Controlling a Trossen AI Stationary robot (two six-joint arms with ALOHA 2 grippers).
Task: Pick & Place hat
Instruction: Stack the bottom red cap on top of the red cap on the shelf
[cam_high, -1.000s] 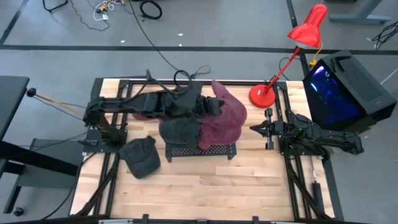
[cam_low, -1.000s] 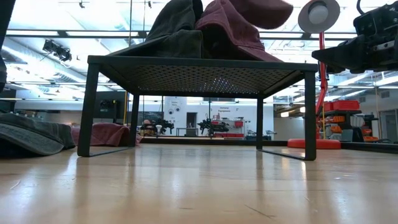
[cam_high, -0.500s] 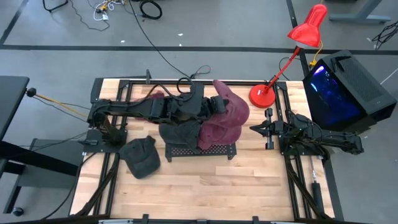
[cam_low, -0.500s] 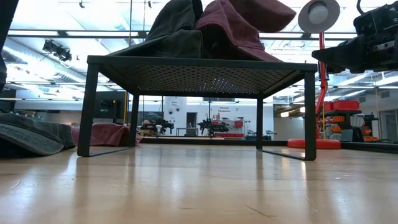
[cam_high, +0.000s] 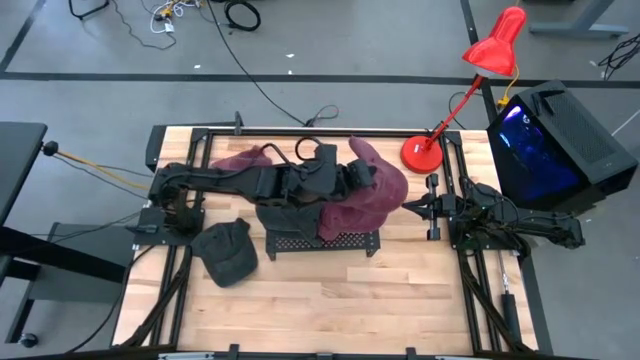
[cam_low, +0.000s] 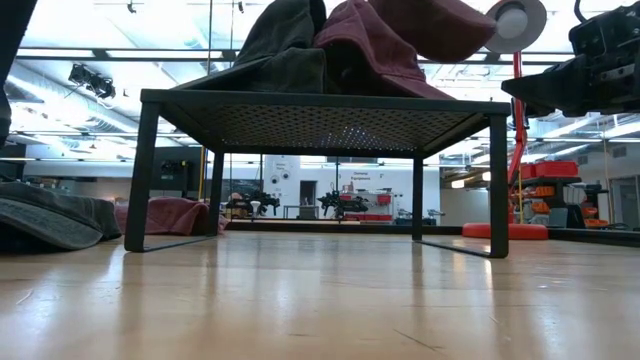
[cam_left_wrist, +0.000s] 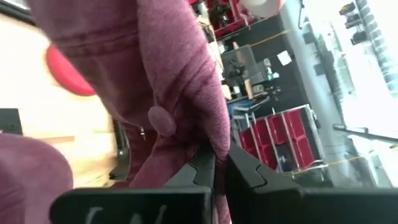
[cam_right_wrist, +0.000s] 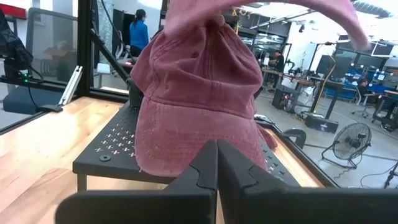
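My left gripper (cam_high: 362, 172) reaches from the table's left over the black mesh rack (cam_high: 300, 243) and is shut on a maroon hat (cam_high: 386, 180), which also shows in the low view (cam_low: 440, 25). Below it a second maroon hat (cam_right_wrist: 199, 106) and a dark grey hat (cam_high: 288, 210) rest on the rack's top. A third maroon hat (cam_high: 237, 160) lies on the table at the far left, and a dark hat (cam_high: 226, 250) lies left of the rack. My right gripper (cam_high: 408, 207) is shut and empty right of the rack. My left gripper pinches a fold of the hat's crown cloth (cam_left_wrist: 208, 140) between its two fingers, close to the top button (cam_left_wrist: 158, 118). The fingers come about level from the table's left. The hat is held over the maroon hat on the rack; whether it touches it I cannot tell.
A red desk lamp (cam_high: 420, 152) stands at the far right of the table, its head (cam_low: 512, 22) just behind the held hat in the low view. A dark computer case (cam_high: 550, 140) stands beyond the right edge. Bare wood lies near the front edge (cam_high: 330, 300).
My left gripper has gone toward the table's right edge with the maroon hat, staying shut on it. The hat now reaches farther right over the rack, in front of the lamp head in the low view. The maroon hat at the table's far left is now uncovered.
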